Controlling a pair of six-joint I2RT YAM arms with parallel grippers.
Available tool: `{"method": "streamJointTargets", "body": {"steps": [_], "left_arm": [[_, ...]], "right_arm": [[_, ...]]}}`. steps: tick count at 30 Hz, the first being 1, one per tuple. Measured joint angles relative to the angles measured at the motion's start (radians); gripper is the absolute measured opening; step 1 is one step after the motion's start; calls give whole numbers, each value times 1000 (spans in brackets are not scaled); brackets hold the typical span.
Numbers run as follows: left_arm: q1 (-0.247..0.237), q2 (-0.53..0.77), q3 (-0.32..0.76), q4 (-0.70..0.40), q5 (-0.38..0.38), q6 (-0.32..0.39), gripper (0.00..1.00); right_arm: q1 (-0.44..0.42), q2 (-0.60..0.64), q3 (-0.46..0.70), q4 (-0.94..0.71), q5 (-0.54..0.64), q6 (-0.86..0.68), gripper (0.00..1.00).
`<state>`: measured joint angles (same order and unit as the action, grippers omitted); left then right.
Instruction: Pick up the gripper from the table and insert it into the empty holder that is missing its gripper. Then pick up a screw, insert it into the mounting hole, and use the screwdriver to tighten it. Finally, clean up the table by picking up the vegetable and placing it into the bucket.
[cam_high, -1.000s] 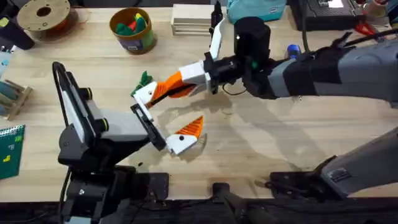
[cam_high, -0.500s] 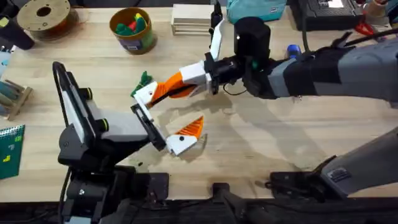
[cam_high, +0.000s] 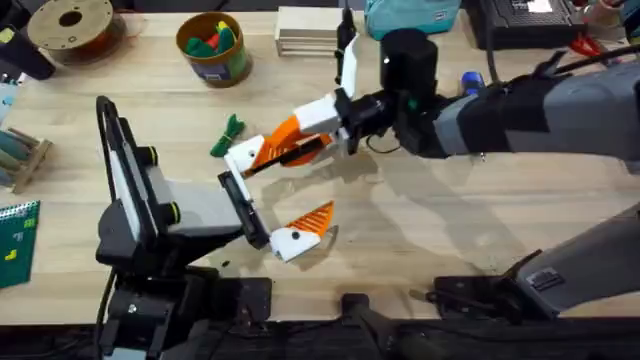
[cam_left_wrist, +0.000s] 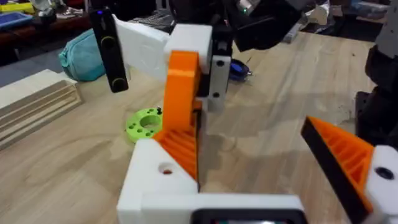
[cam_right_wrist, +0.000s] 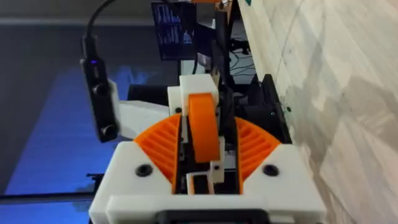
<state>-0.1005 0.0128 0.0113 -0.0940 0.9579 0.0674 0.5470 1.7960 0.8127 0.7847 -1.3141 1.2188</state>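
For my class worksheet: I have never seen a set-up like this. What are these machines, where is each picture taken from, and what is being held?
Two robot arms work at a wooden table. One picture looks down from above; the other two come from cameras on the wrists. The right gripper, reaching across, is shut on an orange ribbed finger of the open left gripper. On the table lie a green toy vegetable and, farther back, a yellow-rimmed bucket.
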Motion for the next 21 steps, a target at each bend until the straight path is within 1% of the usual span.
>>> {"method": "streamJointTargets", "body": {"steps": [5,8,9,10,12,14,21], "left_arm": [[0,0,0,0,4,4,995],[0,0,0,-1,8,4,995],[0,0,0,-1,8,4,995],[0,0,0,-1,11,4,995],[0,0,0,-1,11,4,995],[0,0,0,-1,12,4,996],[0,0,0,-1,12,4,996]], "right_arm": [[-73,0,0,24,-74,-8,476],[-131,0,0,24,-106,-24,488],[-152,0,0,24,-112,-35,509],[-218,0,0,10,-124,-93,730],[-257,0,-1,-24,-127,-149,906],[-290,1,-1,-49,-126,-206,935],[-369,1,-2,-68,-73,-365,937]]}}
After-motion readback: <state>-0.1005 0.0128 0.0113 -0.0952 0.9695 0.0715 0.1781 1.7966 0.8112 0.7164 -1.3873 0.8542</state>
